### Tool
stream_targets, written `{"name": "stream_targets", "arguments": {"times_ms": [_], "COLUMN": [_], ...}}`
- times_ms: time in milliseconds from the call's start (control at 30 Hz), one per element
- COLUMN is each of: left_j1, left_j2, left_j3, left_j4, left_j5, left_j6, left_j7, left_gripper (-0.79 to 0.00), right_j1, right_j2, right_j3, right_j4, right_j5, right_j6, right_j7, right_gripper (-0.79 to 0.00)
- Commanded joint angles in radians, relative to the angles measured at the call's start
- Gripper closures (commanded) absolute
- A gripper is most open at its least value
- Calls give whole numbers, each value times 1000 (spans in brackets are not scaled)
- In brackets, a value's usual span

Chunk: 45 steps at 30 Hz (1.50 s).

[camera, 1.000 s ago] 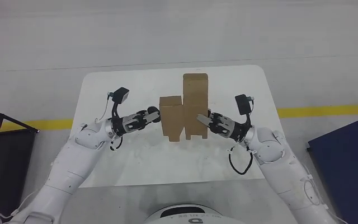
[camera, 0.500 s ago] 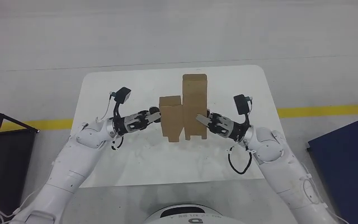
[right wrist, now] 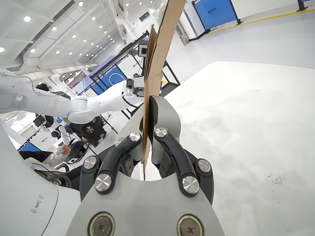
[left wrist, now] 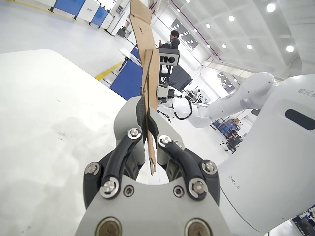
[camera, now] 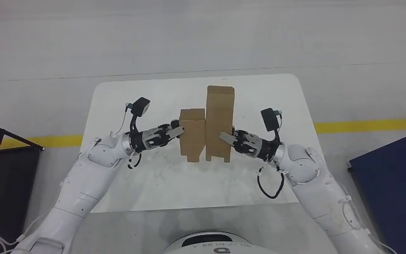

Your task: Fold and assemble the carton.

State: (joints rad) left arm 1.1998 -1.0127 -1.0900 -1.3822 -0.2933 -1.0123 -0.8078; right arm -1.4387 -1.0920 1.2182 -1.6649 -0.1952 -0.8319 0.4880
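A flat brown carton [camera: 206,125] hangs above the middle of the white table [camera: 114,101], held by both arms. It has a short panel on one side and a taller panel beside it. My left gripper [camera: 177,131] is shut on the short panel's outer edge. In the left wrist view the carton [left wrist: 146,74] shows edge-on, pinched in the left gripper [left wrist: 147,115]. My right gripper [camera: 224,136] is shut on the taller panel's outer edge. The right wrist view has the carton [right wrist: 160,57] rising edge-on from the right gripper [right wrist: 148,114].
The table top [right wrist: 246,128] below the carton is bare, with faint scuff marks. A yellow floor line [camera: 361,126] runs past both sides of the table. A dark blue object [camera: 384,184] stands off the table beyond the right arm.
Both grippers have shifted slightly toward each other, carrying the carton with them. The carton's panels look a little narrower from above. Both grips are unchanged.
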Motion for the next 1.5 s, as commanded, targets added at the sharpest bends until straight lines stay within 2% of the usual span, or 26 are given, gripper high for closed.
{"name": "stream_targets", "arguments": {"times_ms": [0,133,167,267,333,400,567,733,900,1000,1133,1167,1200,1433,1467], "left_j1": [0,-3,-4,-5,-4,-4,-3,-6,-6,-8,-19,-20,-22,-30,-31], "left_j2": [-2,-3,-4,-4,-5,-5,-6,-5,-2,4,15,18,20,36,38], "left_j3": [-2,-5,-7,-11,-13,-11,-6,-7,8,34,60,64,68,88,90], "left_j4": [1,5,6,11,15,16,21,22,13,13,20,21,21,16,16], "left_j5": [-3,-1,-3,-8,-11,-9,-9,-18,-50,-59,-61,-66,-69,-93,-100], "left_j6": [0,0,0,0,0,0,0,0,0,0,0,0,0,0,0], "left_j7": [0,0,0,0,0,0,0,0,0,0,0,0,0,0,0], "left_gripper": [0,0,-25,-215,-262,-259,-172,-172,-225,-231,-139,-34,0,0,0], "right_j1": [2,7,8,11,12,13,19,25,37,45,50,51,51,51,51], "right_j2": [1,3,3,4,5,6,7,9,9,9,9,10,10,12,13], "right_j3": [-4,-12,-14,-18,-20,-24,-34,-48,-70,-78,-80,-80,-79,-77,-77], "right_j4": [1,3,3,4,5,6,9,12,20,26,34,35,37,41,41], "right_j5": [0,2,3,7,11,16,23,36,50,50,52,52,52,47,47], "right_j6": [-1,-4,-6,-8,-8,-9,-13,-16,-20,-18,-16,-16,-16,-7,-5], "right_j7": [8,23,27,32,35,36,44,58,81,82,73,70,69,58,56], "right_gripper": [0,0,0,0,0,0,0,0,0,0,0,0,0,0,-58]}}
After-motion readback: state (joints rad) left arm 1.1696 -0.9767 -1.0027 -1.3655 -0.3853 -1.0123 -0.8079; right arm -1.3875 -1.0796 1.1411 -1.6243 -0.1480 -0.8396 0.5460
